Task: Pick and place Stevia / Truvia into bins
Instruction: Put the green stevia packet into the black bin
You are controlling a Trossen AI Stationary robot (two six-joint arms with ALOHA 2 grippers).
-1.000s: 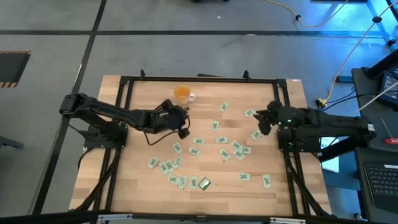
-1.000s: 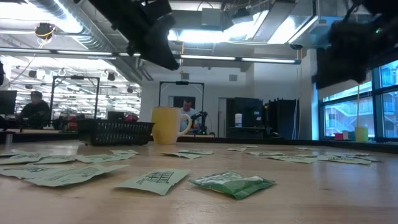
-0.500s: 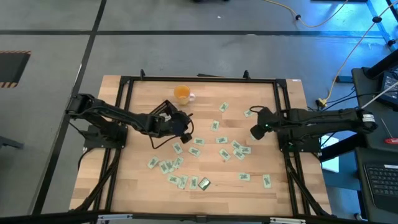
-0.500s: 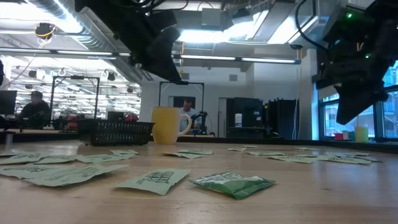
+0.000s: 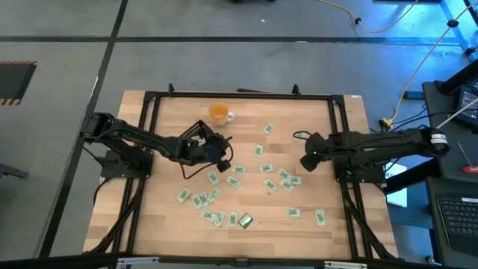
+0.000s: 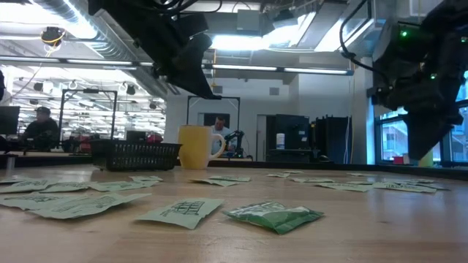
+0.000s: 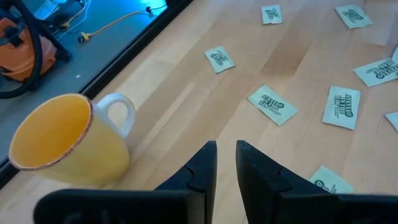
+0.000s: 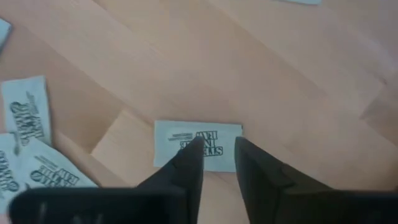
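Pale green-and-white sachets (image 5: 270, 185) scattered flat across the table (image 5: 246, 127), printed faces up; black tray (image 6: 135, 155) in the background, beyond the table edge. Right gripper (image 8: 217, 146) low over 1 sachet (image 8: 198, 144), fingers narrowly apart, straddling its print, nothing held. Left gripper (image 7: 225, 154) narrow too, empty, beside the cup. Compared with 1 second ago: right arm stretched inward and dropped; left barely shifted.

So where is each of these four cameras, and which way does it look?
High: overhead, straight down on the table; both arms show.
Low: at tabletop height, looking level across the packets; arms overhead.
Left wrist: past the left tool toward the cup.
Right wrist: right tool over one packet.
Shared: the cup, in high, low and left wrist views.
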